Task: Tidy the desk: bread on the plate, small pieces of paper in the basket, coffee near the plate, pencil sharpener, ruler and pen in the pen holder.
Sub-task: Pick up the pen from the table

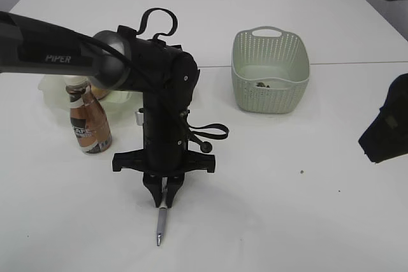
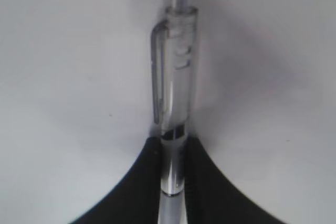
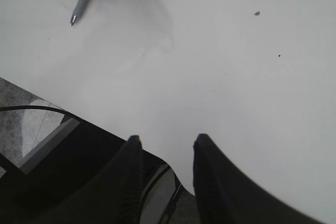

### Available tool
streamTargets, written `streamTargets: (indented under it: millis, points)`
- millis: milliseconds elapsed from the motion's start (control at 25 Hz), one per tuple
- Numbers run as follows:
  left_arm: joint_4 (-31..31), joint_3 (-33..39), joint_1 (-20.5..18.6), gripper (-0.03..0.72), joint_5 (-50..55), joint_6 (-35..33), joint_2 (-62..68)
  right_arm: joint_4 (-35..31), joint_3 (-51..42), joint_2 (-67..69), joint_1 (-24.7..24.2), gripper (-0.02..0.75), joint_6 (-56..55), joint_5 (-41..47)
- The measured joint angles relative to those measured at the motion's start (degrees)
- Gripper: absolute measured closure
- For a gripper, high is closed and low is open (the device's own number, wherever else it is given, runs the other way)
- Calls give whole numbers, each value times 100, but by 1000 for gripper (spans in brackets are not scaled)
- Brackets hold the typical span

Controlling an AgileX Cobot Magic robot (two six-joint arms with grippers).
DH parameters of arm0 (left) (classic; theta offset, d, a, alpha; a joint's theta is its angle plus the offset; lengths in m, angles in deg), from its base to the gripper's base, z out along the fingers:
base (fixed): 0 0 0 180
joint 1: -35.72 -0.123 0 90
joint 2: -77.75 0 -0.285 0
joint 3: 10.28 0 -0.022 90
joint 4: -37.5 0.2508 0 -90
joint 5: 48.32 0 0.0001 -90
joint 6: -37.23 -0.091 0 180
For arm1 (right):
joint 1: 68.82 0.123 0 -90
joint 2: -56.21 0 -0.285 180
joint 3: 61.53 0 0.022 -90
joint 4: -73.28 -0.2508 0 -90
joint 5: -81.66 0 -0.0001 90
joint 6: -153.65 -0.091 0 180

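Note:
The pen [image 1: 161, 224] is a clear, silvery click pen lying on the white desk [image 1: 287, 208] near its front edge. My left gripper [image 1: 163, 200] points straight down over its upper end. In the left wrist view the pen [image 2: 176, 77] runs between the black fingers [image 2: 149, 182], which press on its barrel from both sides, so the left gripper [image 2: 172, 145] is shut on it. My right gripper [image 3: 165, 140] stands open and empty over the desk's front right edge. The pen [image 3: 80, 6] also shows far off in that view. The pen holder, ruler and pencil sharpener are out of view.
The coffee [image 1: 89, 119] stands upright at the left, right in front of the green plate [image 1: 51, 88], where the bread [image 1: 99, 92] peeks out behind the arm. The basket [image 1: 271, 71] sits at the back right with small pieces of paper [image 1: 264, 84] inside.

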Motion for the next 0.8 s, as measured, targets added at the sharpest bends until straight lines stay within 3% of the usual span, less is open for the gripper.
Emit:
streamTargets:
  millis: [320, 800]
  points:
    - [238, 0, 0, 624, 319, -1100, 10, 0, 0, 0, 0, 492, 0, 0]
    - [774, 0, 0, 624, 306, -1466, -581, 0, 0, 0, 0, 492, 0, 0]
